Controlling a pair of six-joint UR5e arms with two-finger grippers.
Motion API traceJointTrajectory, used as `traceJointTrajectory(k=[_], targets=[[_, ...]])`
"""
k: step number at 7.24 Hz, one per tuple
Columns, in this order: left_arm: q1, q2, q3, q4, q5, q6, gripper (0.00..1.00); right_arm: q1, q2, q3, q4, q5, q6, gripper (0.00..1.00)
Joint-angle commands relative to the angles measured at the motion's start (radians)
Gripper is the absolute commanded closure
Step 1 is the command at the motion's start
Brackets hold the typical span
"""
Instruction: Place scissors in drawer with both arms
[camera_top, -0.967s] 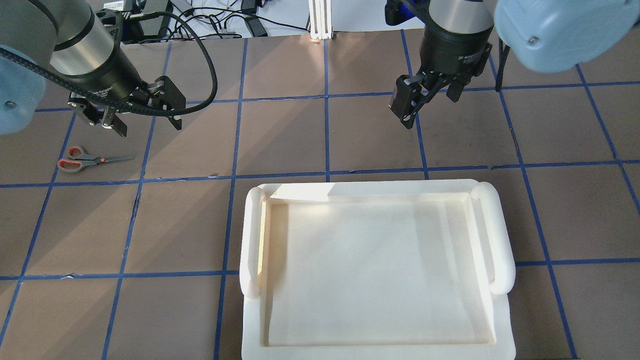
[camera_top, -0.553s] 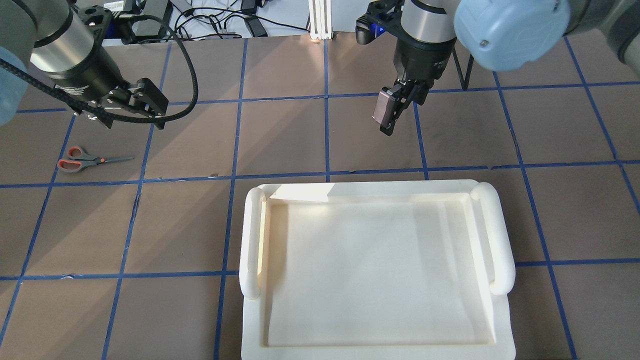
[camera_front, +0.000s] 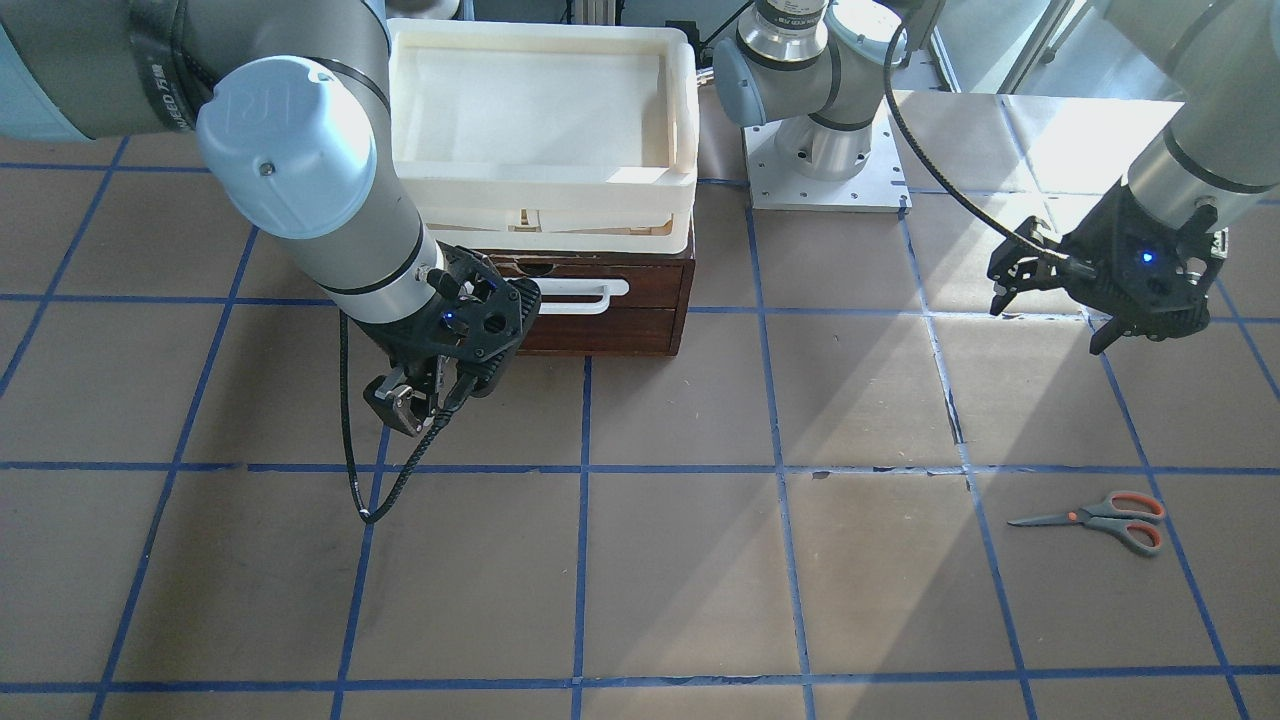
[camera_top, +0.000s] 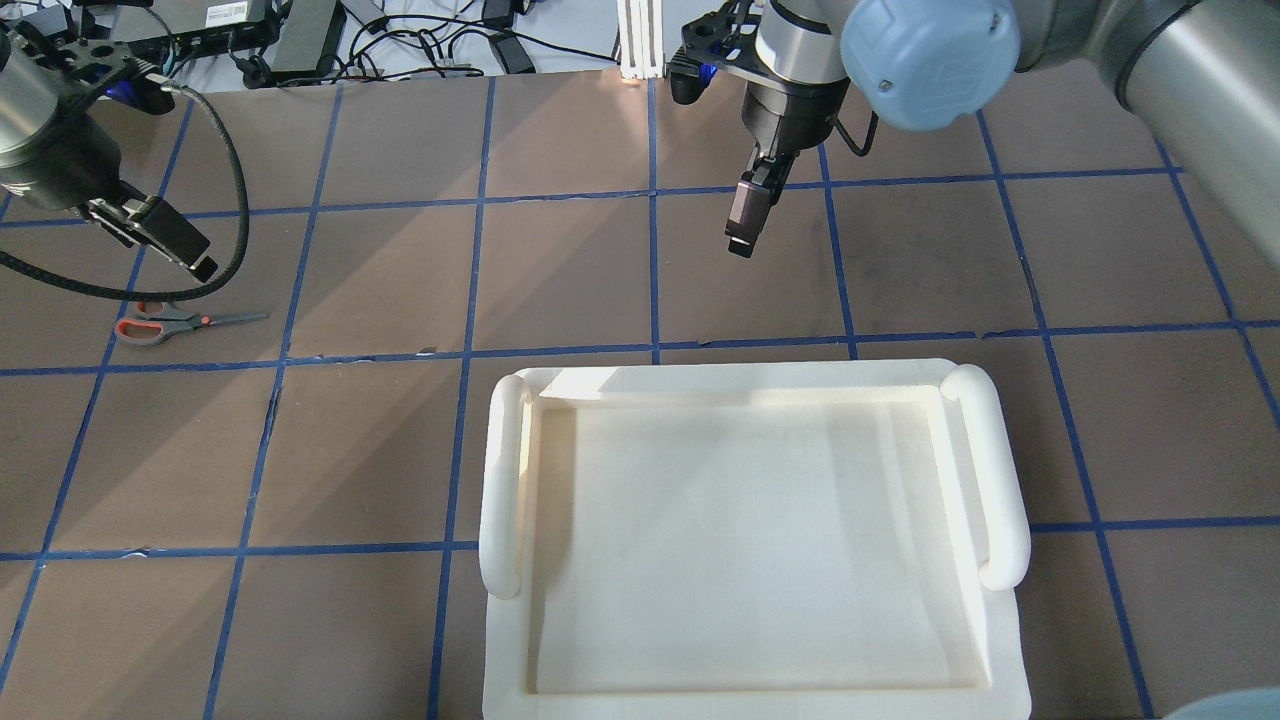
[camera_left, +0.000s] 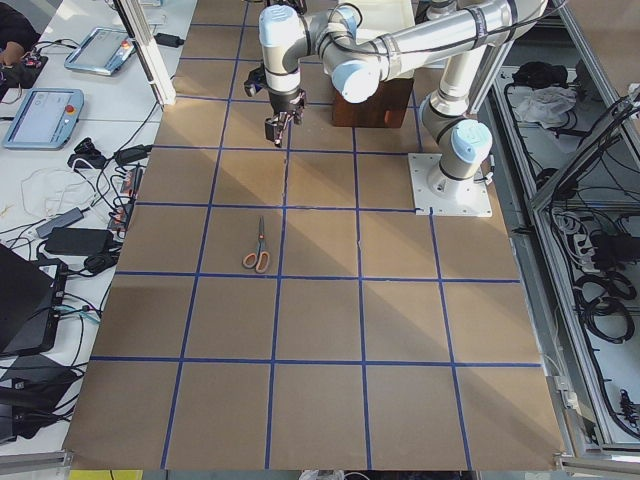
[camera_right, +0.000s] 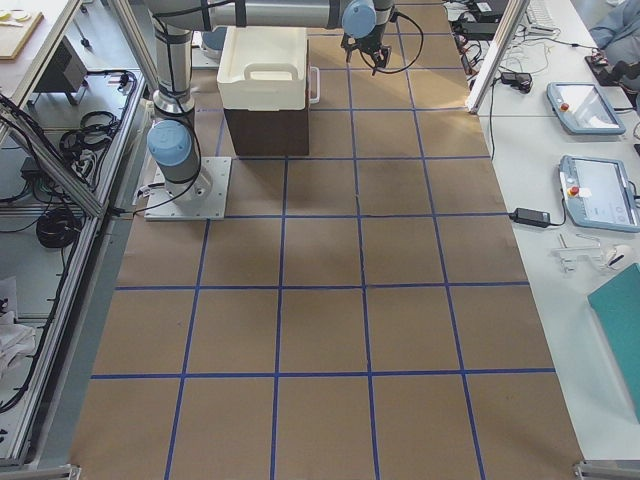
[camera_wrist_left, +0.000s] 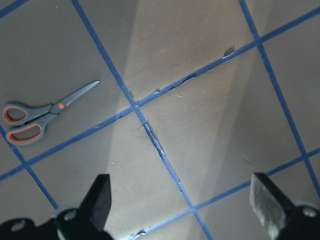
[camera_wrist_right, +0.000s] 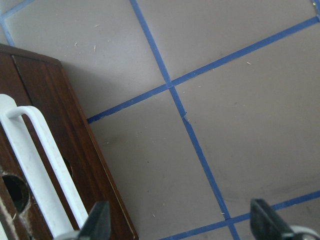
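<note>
**Scissors on the table, drawer shut, both grippers empty**

So here's what we saw. The scissors (camera_top: 175, 322) lay flat on the brown table (camera_top: 600, 280), way over on the robot's left side, blades together and pointing towards the middle, orange-lined loops at the outer end. Nothing was touching them.

The left gripper (camera_wrist_left: 182, 200) hung above the table near them, a bit towards the robot's side. Its fingers (camera_wrist_left: 100, 195) were spread wide with nothing in between. In its wrist view the scissors sat off at the upper left, well outside the gap.

The drawer (camera_front: 640, 325) was far from the scissors, in a dark wooden box close to the robot's base, with the cream tray (camera_front: 540, 180) stacked on top. It looked pushed in, front flush with the box.

The right gripper (camera_front: 405, 405) hovered just in front of the drawer. It was released too, fingers (camera_wrist_right: 265, 220) far apart and empty. The white bar handle (camera_wrist_right: 35, 155) ran just beside one finger, outside the gap. We couldn't tell if that finger touched it.
</note>
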Motion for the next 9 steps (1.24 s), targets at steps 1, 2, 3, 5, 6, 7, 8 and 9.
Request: traceJointTrajectory(k=[1, 2, 3, 5, 6, 7, 8, 9], targets=[[0.056, -0.068, -0.002, 0.071, 0.004, 0.241, 0.0, 0.045, 0.018, 0.002, 0.067, -0.006, -0.054, 0.0], [0.068, -0.102, -0.002, 0.097, 0.004, 0.335, 0.0, 0.094, 0.033, 0.002, 0.061, -0.031, -0.085, 0.0], [0.104, -0.148, -0.004, 0.166, 0.001, 0.38, 0.0, 0.113, 0.047, 0.004, 0.04, -0.045, -0.166, 0.0], [0.148, -0.234, -0.019, 0.306, -0.003, 0.612, 0.0, 0.133, 0.046, 0.033, 0.035, -0.052, -0.293, 0.0], [0.151, -0.272, -0.02, 0.358, 0.004, 0.701, 0.0, 0.171, 0.046, 0.089, -0.026, -0.093, -0.304, 0.0], [0.161, -0.306, -0.02, 0.39, 0.004, 0.769, 0.0, 0.184, 0.044, 0.126, -0.037, -0.127, -0.307, 0.0], [0.176, -0.341, -0.022, 0.418, 0.003, 0.817, 0.0, 0.182, 0.046, 0.129, -0.036, -0.126, -0.314, 0.0], [0.185, -0.37, -0.022, 0.471, 0.001, 0.873, 0.0, 0.181, 0.046, 0.132, -0.031, -0.128, -0.315, 0.0]])
